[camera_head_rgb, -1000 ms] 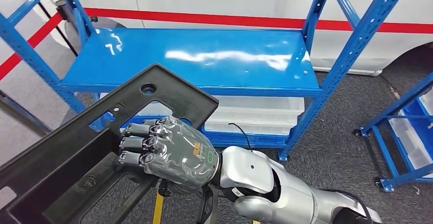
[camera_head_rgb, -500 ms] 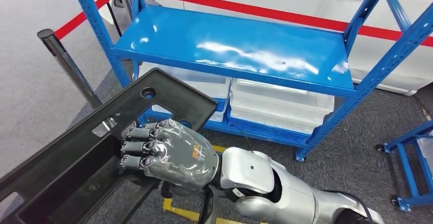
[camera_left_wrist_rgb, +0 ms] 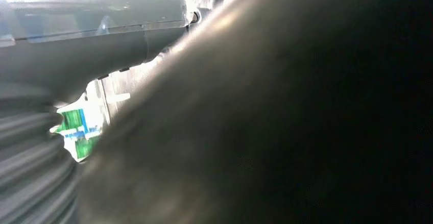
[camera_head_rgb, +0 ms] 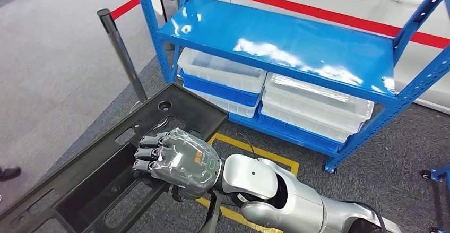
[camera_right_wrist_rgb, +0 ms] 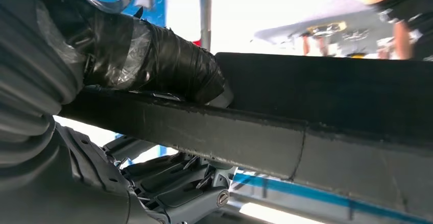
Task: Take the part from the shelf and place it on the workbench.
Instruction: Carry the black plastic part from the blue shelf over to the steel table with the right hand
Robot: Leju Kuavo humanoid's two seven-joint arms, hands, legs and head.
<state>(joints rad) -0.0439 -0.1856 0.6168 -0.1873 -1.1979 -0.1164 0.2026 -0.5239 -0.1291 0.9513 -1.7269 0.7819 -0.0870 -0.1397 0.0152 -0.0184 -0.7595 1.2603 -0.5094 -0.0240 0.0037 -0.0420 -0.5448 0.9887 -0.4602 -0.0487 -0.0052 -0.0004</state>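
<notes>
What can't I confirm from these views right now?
- Left hand: its grip cannot be judged in the left wrist view; a blurred dark surface covers the picture.
- Black part: its far end is cut off by the head view's lower left edge.

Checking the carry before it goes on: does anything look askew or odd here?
The black part hangs tilted, its far corner higher than its near end, with the right robot hand gripping one outer rail. Nothing looks damaged. The blue shelf top is bare.
</notes>
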